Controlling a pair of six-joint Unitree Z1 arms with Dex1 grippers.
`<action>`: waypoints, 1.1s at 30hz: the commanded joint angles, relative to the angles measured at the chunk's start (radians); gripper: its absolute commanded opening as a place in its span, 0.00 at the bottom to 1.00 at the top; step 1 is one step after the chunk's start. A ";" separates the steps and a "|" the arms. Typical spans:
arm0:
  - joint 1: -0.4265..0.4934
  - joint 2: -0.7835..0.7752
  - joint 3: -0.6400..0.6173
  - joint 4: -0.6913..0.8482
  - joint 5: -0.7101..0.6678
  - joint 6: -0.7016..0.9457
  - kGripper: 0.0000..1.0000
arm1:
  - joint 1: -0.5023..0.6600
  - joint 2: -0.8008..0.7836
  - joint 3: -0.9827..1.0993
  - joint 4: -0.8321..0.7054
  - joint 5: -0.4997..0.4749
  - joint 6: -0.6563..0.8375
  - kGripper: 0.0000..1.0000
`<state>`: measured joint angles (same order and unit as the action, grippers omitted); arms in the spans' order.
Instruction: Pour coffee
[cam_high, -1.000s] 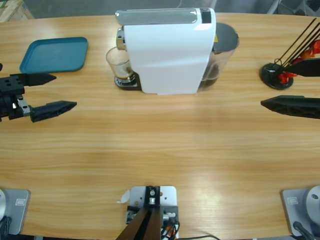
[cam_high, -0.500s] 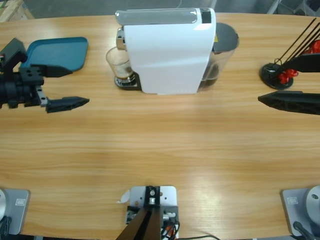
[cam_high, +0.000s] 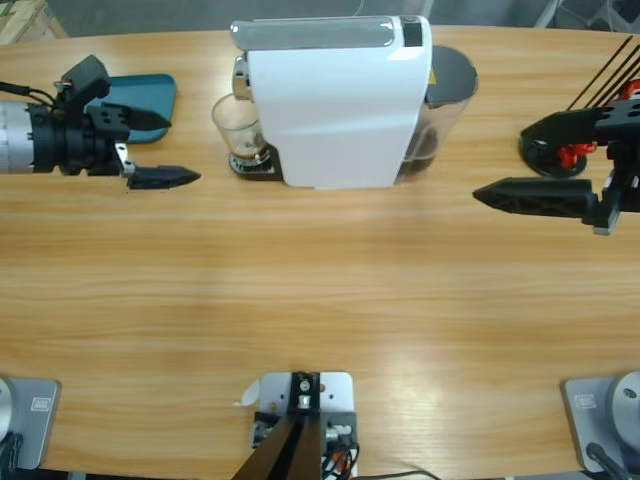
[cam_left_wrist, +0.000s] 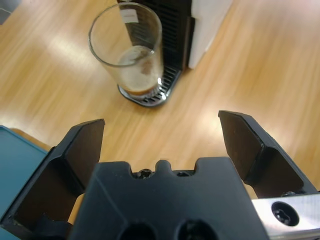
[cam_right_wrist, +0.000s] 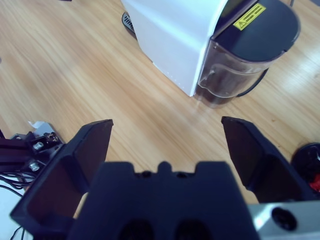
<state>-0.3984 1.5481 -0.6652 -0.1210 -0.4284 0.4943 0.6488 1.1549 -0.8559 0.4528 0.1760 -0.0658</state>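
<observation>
A clear glass (cam_high: 236, 124) stands on the drip tray of the white coffee machine (cam_high: 335, 110), under its spout. A little coffee (cam_left_wrist: 139, 86), dark with tan foam, lies at the bottom of the glass (cam_left_wrist: 126, 47). My left gripper (cam_high: 172, 150) is open to the left of the glass, a short gap away and pointing at it. The left wrist view shows the left gripper (cam_left_wrist: 162, 122) with nothing between its jaws. My right gripper (cam_high: 505, 165) is open and empty, right of the machine. In the right wrist view it (cam_right_wrist: 167, 122) faces the machine (cam_right_wrist: 172, 35) and its dark water tank (cam_right_wrist: 245, 55).
A teal tray (cam_high: 150, 92) lies at the back left, partly under my left arm. A black stand with red capsules (cam_high: 553, 152) sits at the right, behind my right gripper. Bare wooden table (cam_high: 320, 290) stretches in front of the machine.
My left gripper has swung away from the near left and moved right toward the glass. My right gripper has slid left toward the machine. Both stay open.
</observation>
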 joint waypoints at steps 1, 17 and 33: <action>0.009 0.123 -0.024 -0.087 0.017 0.012 1.00 | 0.004 0.037 0.044 -0.013 0.022 0.014 1.00; 0.006 0.205 -0.057 -0.152 -0.044 0.004 1.00 | -0.008 0.091 0.043 -0.049 0.044 0.012 1.00; 0.004 0.269 -0.074 -0.247 -0.054 0.005 1.00 | -0.008 0.090 0.029 -0.049 0.054 0.012 1.00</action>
<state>-0.3983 1.7434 -0.7319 -0.3241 -0.4671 0.4970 0.6476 1.2093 -0.8379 0.4123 0.1996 -0.0658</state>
